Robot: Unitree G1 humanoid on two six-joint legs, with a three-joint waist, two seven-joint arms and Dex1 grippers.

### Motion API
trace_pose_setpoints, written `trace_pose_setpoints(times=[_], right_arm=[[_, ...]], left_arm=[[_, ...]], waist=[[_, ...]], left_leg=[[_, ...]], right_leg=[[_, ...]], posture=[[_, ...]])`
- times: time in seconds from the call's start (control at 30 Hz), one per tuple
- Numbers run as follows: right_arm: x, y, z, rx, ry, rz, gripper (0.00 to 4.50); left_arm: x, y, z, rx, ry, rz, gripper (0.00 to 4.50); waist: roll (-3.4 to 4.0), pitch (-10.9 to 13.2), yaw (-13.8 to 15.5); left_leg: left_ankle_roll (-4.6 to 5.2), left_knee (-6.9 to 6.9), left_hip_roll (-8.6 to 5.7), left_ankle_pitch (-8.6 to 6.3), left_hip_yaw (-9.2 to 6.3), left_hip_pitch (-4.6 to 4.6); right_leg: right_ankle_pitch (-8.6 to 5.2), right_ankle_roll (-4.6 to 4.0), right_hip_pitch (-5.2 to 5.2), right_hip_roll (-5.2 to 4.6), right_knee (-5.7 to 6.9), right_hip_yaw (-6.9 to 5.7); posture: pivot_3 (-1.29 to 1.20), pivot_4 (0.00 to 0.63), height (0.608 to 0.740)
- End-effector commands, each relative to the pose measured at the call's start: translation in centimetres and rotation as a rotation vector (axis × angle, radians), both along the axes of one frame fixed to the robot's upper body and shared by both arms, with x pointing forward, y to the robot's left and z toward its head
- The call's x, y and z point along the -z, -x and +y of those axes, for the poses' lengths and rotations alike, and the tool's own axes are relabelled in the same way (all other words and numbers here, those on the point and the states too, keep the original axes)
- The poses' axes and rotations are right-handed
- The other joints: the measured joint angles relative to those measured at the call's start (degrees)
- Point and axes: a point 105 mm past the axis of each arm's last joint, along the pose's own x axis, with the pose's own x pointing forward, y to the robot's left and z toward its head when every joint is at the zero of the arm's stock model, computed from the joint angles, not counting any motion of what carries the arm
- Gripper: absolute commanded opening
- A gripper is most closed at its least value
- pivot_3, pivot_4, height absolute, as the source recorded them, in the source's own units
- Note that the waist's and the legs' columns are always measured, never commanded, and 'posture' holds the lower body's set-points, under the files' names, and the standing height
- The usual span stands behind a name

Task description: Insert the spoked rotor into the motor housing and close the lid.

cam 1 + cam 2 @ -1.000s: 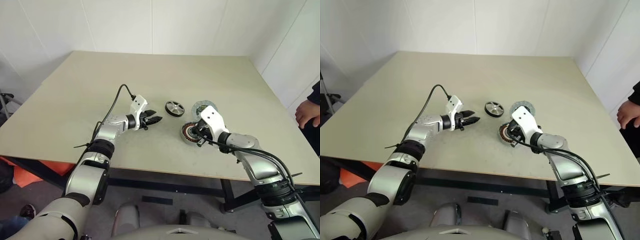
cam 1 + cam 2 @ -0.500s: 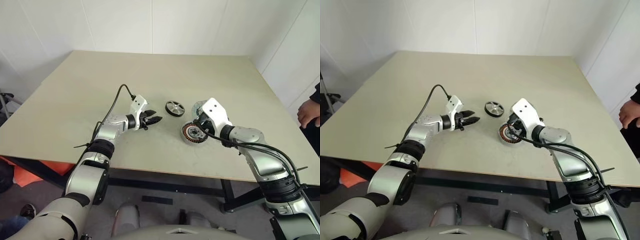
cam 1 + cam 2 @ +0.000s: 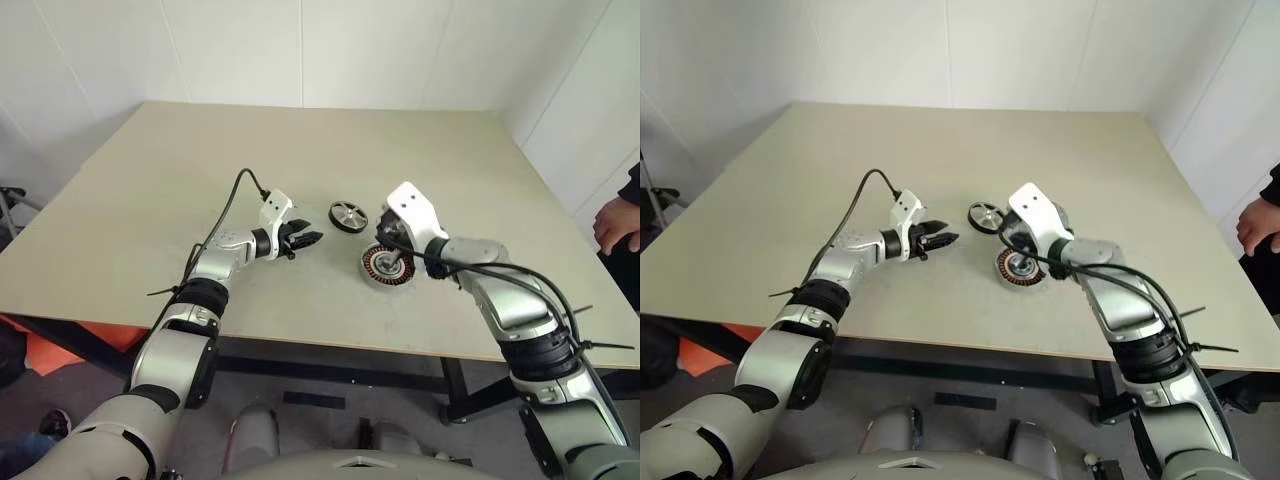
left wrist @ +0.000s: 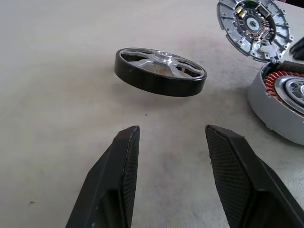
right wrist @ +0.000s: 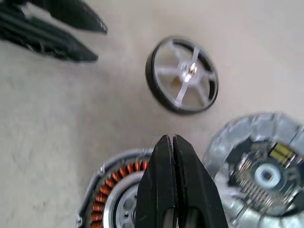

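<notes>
The spoked rotor point(image 3: 348, 216), a small dark wheel with silvery spokes, lies flat on the table. To its right sits the motor housing point(image 3: 388, 268) with its copper windings facing up. The lid point(image 4: 254, 26) rests beside the housing with its inner face showing. My left gripper point(image 3: 310, 240) is open and empty just left of the rotor, pointing at it with a gap between. My right gripper point(image 5: 169, 137) is shut with nothing in it. It hovers over the housing's far rim, between the housing and the lid.
The pale table point(image 3: 200, 170) stretches wide behind and to the left of the parts. A person's hand point(image 3: 612, 222) is at the right edge, off the table. A black cable point(image 3: 225, 205) loops off my left wrist.
My right gripper has risen and swung left, from low at the housing's right side to above its far rim. The left gripper and the three parts have kept still.
</notes>
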Motion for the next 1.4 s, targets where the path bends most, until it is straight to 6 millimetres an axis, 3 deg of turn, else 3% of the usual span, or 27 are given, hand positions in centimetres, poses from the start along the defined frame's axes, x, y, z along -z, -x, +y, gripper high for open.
trace_pose_setpoints(times=[0.03,0.1,0.27,0.57,0.67,0.73,0.97,1.17,1.4], right_arm=[[-3.1,0.3,1.5,-0.03,-0.015,-0.074,0.04],[-3.8,0.6,1.7,-0.035,-0.017,-0.086,0.04],[-4.1,2.5,-0.6,-0.033,-0.009,-0.094,0.04],[-3.4,2.7,-1.0,-0.026,-0.012,-0.093,0.04],[-3.2,2.5,-1.2,-0.018,-0.01,-0.093,0.0],[-2.9,2.3,-1.3,-0.013,-0.01,-0.091,0.0],[-2.3,2.4,-1.5,-0.006,-0.014,-0.093,0.0],[0.6,1.9,-2.3,0.007,-0.011,-0.078,0.0],[1.8,1.9,-3.2,0.012,-0.01,-0.084,0.0]], left_arm=[[-2.6,-1.8,0.4,-0.107,0.091,-0.021,2.34],[-2.7,-2.3,0.5,-0.151,0.121,0.014,2.34],[-2.7,-3.0,-0.3,-0.219,0.228,0.138,2.34],[-2.2,-2.6,-4.1,-0.211,0.407,0.381,2.34],[-2.2,-2.6,-4.9,-0.233,0.441,0.422,2.89],[-2.1,-2.7,-5.4,-0.264,0.462,0.46,3.51],[-1.3,-2.2,-7.1,-0.308,0.541,0.608,3.51],[-1.4,-1.9,-8.6,-0.349,0.659,0.728,3.51],[-1.3,-1.9,-9.3,-0.397,0.713,0.778,3.51]], waist=[[0.0,0.0,0.21],[0.0,0.0,0.34],[-0.03,0.02,1.54],[-0.03,0.02,1.49],[-0.04,0.02,1.53],[-0.04,0.03,1.58],[-0.05,0.03,1.64],[-0.07,0.04,1.65],[-0.08,0.05,1.61]], left_leg=[[-0.08,-0.03,0.0,0.05,-0.01,0.0],[-0.1,-0.04,-0.01,0.06,-0.02,-0.02],[-0.11,-0.06,-0.05,0.06,-0.01,-0.01],[-0.28,-0.07,-0.03,0.17,-0.02,0.08],[-0.28,-0.08,-0.03,0.17,-0.03,0.06],[-0.28,-0.09,-0.04,0.17,-0.03,0.03],[-0.27,-0.08,-0.06,0.16,-0.05,0.02],[-0.25,-0.05,-0.08,0.15,-0.08,0.02],[-0.17,-0.05,-0.08,0.11,-0.08,0.0]], right_leg=[[0.0,0.0,0.0,0.0,-0.01,-0.01],[0.0,0.0,-0.01,0.0,-0.02,-0.02],[-0.01,0.02,0.04,-0.03,-0.08,0.0],[0.0,0.04,0.04,-0.01,-0.01,0.01],[0.0,0.03,0.03,-0.01,-0.01,0.0],[0.0,0.03,0.03,-0.01,-0.03,-0.01],[0.0,0.04,0.04,-0.02,-0.04,-0.02],[0.0,0.04,0.08,-0.05,-0.05,-0.07],[-0.01,0.05,0.08,-0.05,-0.09,-0.09]], posture=[[0.0,0.0,0.74],[0.0,0.0,0.74],[0.0,0.0,0.74],[0.0,0.0,0.74],[0.0,0.0,0.74],[0.0,0.0,0.74],[0.0,0.0,0.74],[0.0,0.0,0.74],[0.0,0.0,0.74]])
